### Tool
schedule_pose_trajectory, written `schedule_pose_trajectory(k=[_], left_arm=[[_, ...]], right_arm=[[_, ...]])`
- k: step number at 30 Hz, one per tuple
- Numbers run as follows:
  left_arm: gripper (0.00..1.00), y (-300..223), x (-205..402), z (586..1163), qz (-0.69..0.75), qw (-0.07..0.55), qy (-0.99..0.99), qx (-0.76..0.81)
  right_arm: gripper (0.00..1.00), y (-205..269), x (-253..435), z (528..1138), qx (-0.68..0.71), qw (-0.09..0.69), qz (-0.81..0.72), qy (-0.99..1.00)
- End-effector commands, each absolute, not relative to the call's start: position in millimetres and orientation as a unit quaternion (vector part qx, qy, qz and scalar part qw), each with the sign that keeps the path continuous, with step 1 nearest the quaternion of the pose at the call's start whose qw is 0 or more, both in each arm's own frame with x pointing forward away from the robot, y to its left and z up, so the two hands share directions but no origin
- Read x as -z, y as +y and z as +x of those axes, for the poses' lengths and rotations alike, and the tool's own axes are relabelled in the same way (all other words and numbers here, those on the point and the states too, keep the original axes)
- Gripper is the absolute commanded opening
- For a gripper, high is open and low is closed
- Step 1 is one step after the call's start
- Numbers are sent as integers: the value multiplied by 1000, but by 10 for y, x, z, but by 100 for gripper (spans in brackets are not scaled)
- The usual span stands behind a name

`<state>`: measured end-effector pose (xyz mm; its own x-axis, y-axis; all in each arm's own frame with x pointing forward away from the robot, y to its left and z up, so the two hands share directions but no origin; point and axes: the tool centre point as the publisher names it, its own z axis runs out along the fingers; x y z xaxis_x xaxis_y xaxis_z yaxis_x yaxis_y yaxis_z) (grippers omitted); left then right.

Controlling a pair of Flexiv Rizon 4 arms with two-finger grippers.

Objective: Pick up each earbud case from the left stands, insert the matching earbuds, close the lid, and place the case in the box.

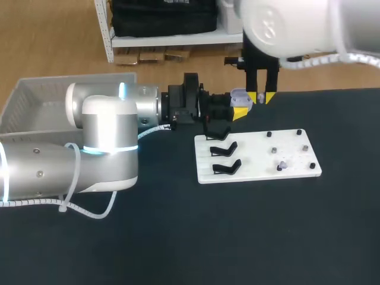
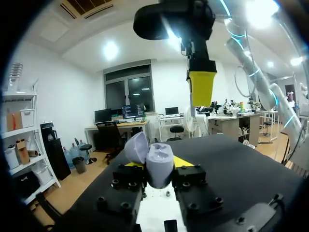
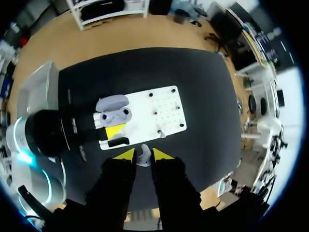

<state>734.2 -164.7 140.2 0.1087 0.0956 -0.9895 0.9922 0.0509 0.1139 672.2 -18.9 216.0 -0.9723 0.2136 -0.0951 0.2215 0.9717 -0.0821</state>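
Clamping down hard, the left gripper has both fingers pressed on the flanks of the lilac case, held up off the table near its far edge. The lid is swung open to one side.

The right gripper hangs straight down just beyond the case, with its yellow tips drawn close and a small pale earbud pinched between them.

The right wrist view looks down into the open case and shows two sockets in its top face. It also shows the earbud sitting apart from the case, not yet over it. The left wrist view misses all that. From there one yellow finger of the right gripper shows above and beyond the case.

The head view takes in the whole layout. The white board lies just in front of the two grippers. Black stands are on its left half and small pegs on its right. A small pale piece sits among the pegs, too small to make out.

The box is at the far left, behind the left arm and well apart from the board. On the near side of the board, a broad stretch of dark table runs out to the edge.
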Motion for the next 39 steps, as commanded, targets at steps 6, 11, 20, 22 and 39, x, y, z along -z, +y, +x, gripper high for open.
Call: schedule_pose_trajectory(k=[6, 11, 20, 22, 39], left_arm=[[0, -1644, -1385, 7320, 533, 523, 506, 431], [0, -1644, -1385, 7320, 533, 523, 506, 431], [0, -1644, -1385, 7320, 533, 523, 506, 431], [0, -1644, -1385, 7320, 533, 523, 506, 431], [0, -1644, -1385, 7320, 533, 523, 506, 431]], right_arm=[[0, -103, -2187, 6799, 64, 67, 343, 935], [0, -3, -2119, 6904, 52, 77, 340, 936], [0, 122, -2056, 7097, 33, 87, 332, 939], [0, 131, -2032, 7122, 33, 88, 330, 939], [0, 67, -1878, 7227, 30, 78, 325, 942]])
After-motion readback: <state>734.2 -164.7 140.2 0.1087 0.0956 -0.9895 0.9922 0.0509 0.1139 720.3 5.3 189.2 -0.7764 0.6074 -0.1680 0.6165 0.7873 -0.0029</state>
